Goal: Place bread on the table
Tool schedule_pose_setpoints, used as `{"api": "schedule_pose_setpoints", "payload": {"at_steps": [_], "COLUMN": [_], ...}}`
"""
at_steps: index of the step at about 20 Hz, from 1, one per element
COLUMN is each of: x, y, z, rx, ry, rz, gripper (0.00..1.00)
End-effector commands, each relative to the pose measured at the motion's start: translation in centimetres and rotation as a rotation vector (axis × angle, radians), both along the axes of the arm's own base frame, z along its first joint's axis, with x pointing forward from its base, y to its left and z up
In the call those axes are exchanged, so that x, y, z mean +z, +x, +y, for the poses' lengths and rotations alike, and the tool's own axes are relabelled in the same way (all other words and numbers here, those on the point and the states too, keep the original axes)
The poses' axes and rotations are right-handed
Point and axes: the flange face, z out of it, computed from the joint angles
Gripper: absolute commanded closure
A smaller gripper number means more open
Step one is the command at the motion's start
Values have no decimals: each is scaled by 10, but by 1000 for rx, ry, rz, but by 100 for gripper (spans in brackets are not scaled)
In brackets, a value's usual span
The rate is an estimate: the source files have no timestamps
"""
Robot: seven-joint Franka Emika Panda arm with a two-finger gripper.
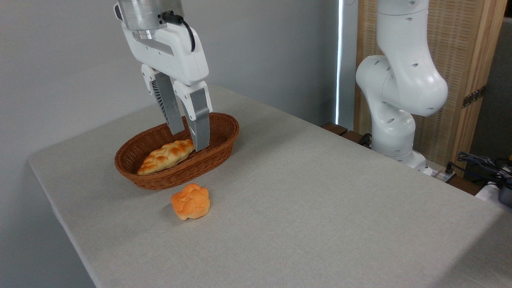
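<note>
The bread [191, 201], a small round orange-golden bun with a lobed top, lies on the light grey table [304, 192] just in front of the brown wicker basket [176, 176]. Nothing touches it. My gripper [188, 141] hangs high above the table, roughly over the bun. Its fingers [200, 126] point down, wide apart, with nothing between them. In the picture their tips overlap the right end of the paler braided loaf [166, 156] that lies in the basket.
The arm's white base and joints [400, 88] rise at the table's far right edge. Cables and small devices [488, 168] lie beyond that edge. A grey wall runs behind the table, with a wooden screen [460, 60] at the right.
</note>
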Motion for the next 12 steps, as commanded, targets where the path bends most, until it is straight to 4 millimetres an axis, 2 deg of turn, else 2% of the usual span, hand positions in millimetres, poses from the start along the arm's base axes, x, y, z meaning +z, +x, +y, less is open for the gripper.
{"api": "schedule_pose_setpoints", "payload": {"at_steps": [1, 3, 12], "x": [-10, -11, -19], "y": [-13, -15, -15], "z": [-1, -10, 4], "rx": [-8, -24, -2], "ry": [9, 8, 9], "rz": [-27, -29, -13], "gripper": [0, 0, 0]}}
